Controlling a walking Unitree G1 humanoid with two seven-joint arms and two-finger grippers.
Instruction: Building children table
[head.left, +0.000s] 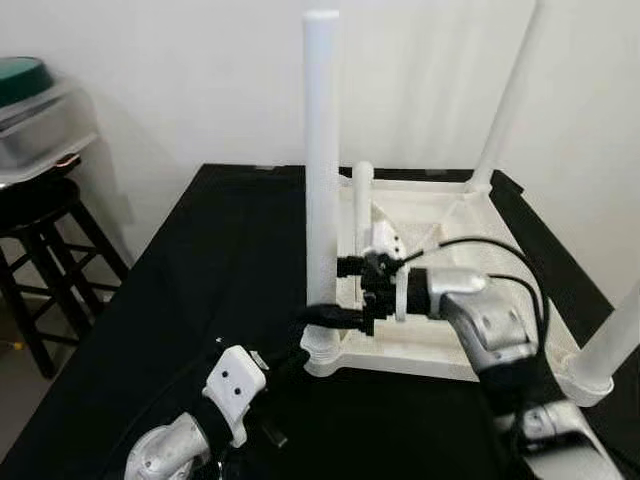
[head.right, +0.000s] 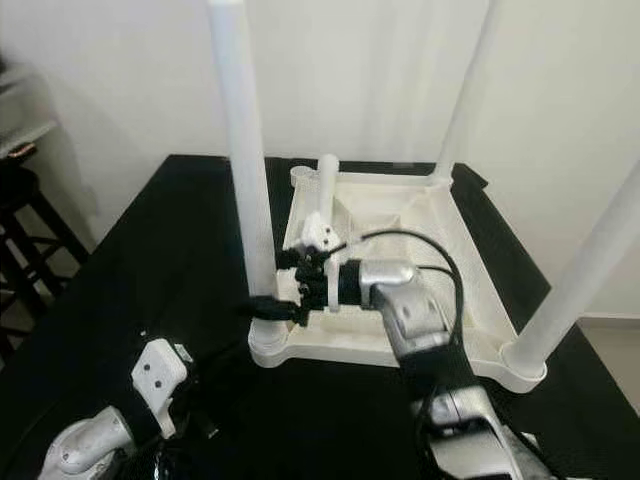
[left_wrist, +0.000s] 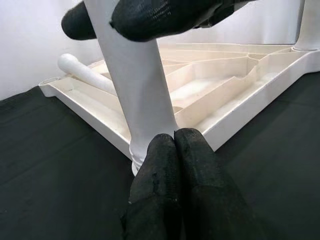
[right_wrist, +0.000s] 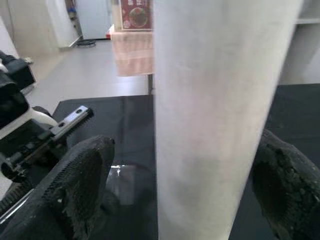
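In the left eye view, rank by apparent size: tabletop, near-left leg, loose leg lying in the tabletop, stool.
1. upturned tabletop
2. near-left leg, between the right gripper's open fingers
3. stool, partly cropped, so its rank is unsure
4. loose leg

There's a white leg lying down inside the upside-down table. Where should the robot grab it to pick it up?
Probably at the rounded free end of the loose leg, near the far rim of the tabletop. That end sticks up above the ribs, so fingers could straddle the round shaft from above. Its lower end sits down among the ribs, close behind the right gripper, which straddles the near upright leg.
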